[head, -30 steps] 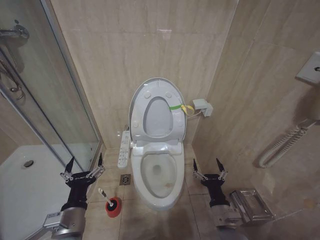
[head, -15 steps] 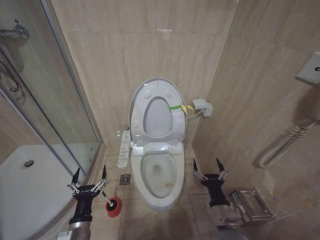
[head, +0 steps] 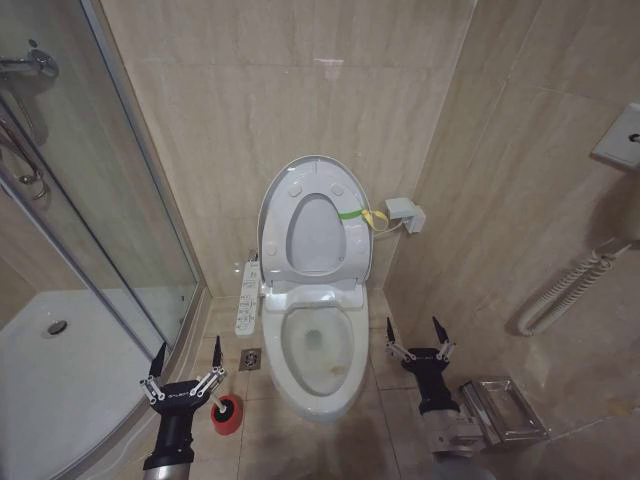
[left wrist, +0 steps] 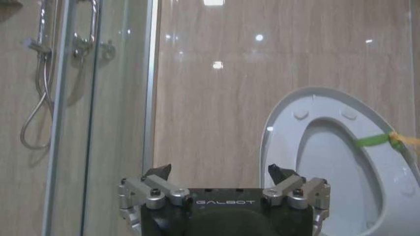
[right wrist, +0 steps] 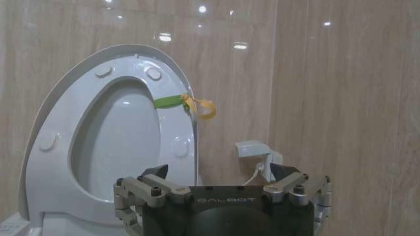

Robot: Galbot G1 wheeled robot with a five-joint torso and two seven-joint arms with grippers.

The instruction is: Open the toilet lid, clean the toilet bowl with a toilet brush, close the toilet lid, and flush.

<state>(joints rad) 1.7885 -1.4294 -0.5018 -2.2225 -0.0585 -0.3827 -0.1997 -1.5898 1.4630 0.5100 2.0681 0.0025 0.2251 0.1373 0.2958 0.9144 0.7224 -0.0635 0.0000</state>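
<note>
Probably a home bathroom: toilet bowl (head: 318, 360), glass shower stall (head: 80, 230), tiled walls (head: 300, 90).

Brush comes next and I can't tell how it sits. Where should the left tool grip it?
Probably the brush handle, from above: it sticks out of the red cup beside the bowl. The open left tool hangs over it and hides most of it.

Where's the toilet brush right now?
In the head view, the toilet brush stands in its red cup on the floor left of the toilet bowl, beside the open left tool.

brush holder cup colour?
Red; the cup sits on the floor left of the toilet bowl, clearest in the head view.
</note>
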